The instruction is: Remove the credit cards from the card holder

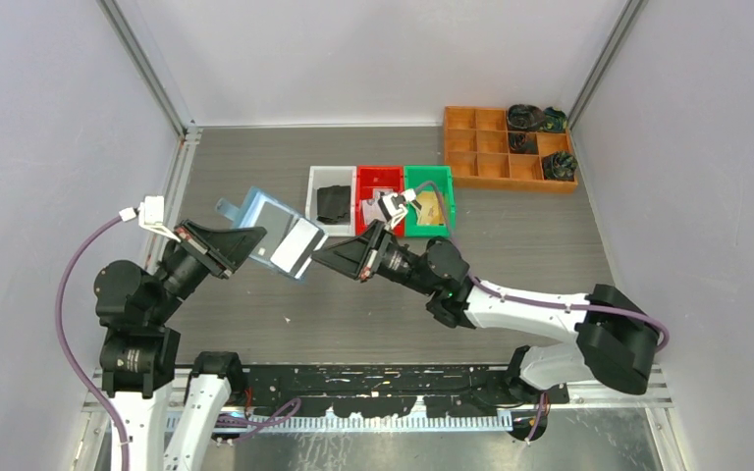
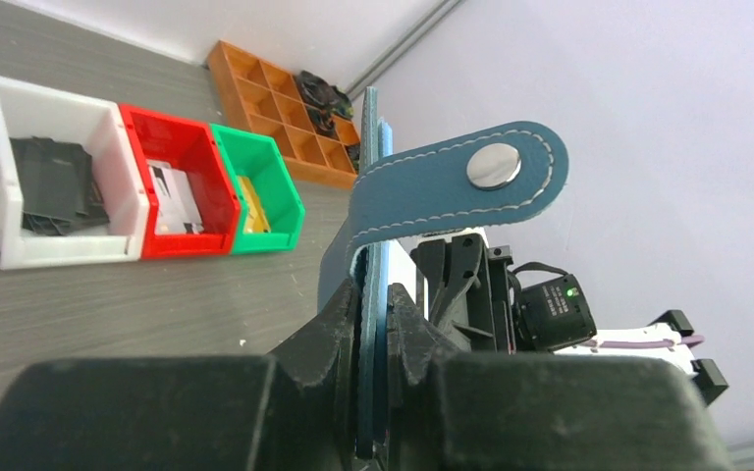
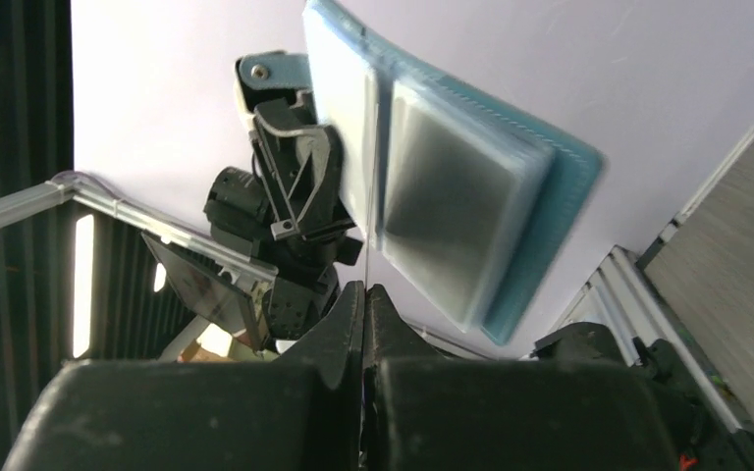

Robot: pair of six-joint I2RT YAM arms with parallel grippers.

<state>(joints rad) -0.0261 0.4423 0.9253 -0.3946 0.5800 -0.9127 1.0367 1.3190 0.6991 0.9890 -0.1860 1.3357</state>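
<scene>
My left gripper (image 1: 243, 242) is shut on the light-blue card holder (image 1: 260, 224) and holds it up above the table, left of centre. In the left wrist view the holder's closing tab (image 2: 442, 186) with its metal snap hangs over the jaws of the left gripper (image 2: 373, 309). A white credit card (image 1: 299, 245) sticks out of the holder's right end. My right gripper (image 1: 322, 257) is shut on that card. In the right wrist view the right gripper (image 3: 364, 294) pinches the card edge-on as a thin line, with the holder's pockets (image 3: 452, 196) just beyond.
A white bin (image 1: 316, 201) with a black item, a red bin (image 1: 363, 201) with a card-like item and a green bin (image 1: 450, 206) stand side by side at mid-table. An orange compartment tray (image 1: 476, 147) with black items sits at the back right.
</scene>
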